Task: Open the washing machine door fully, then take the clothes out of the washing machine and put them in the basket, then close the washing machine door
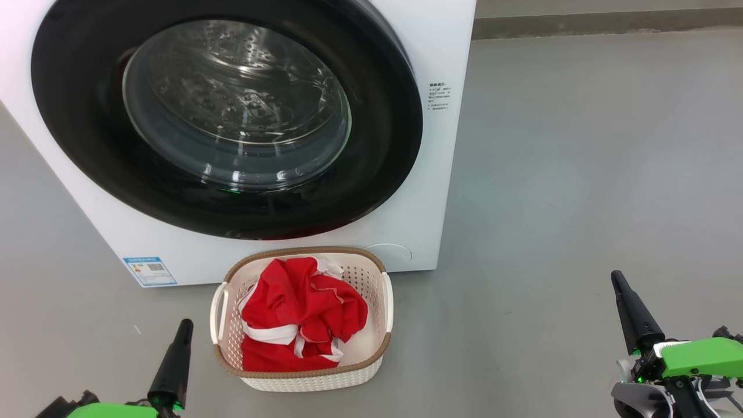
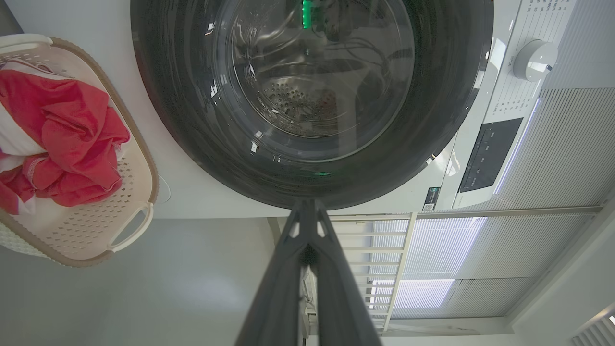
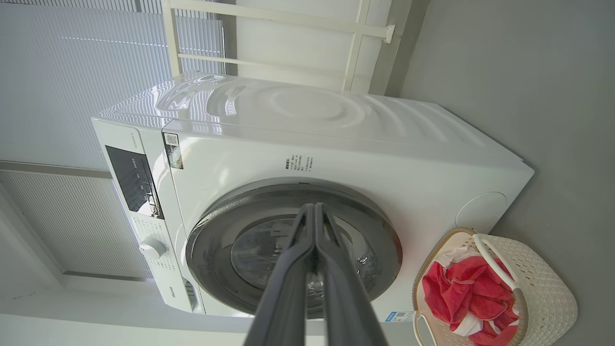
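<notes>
The washing machine door (image 1: 229,125) is seen lying flush against the front of the washing machine (image 1: 432,174), and the steel drum (image 2: 293,103) behind its glass is seen bare of fabric. The clothes (image 1: 302,313) are heaped inside the basket (image 1: 386,302), which is set on the floor (image 1: 580,174) just before the machine, below the door. The left gripper (image 1: 184,328) and the right gripper (image 1: 618,281) are both clenched on nothing and are held low, well apart from the basket on either side. The last step, the closing of the door, is judged done. No further grasp is called for; at most, a check that the latch is caught is needed.
</notes>
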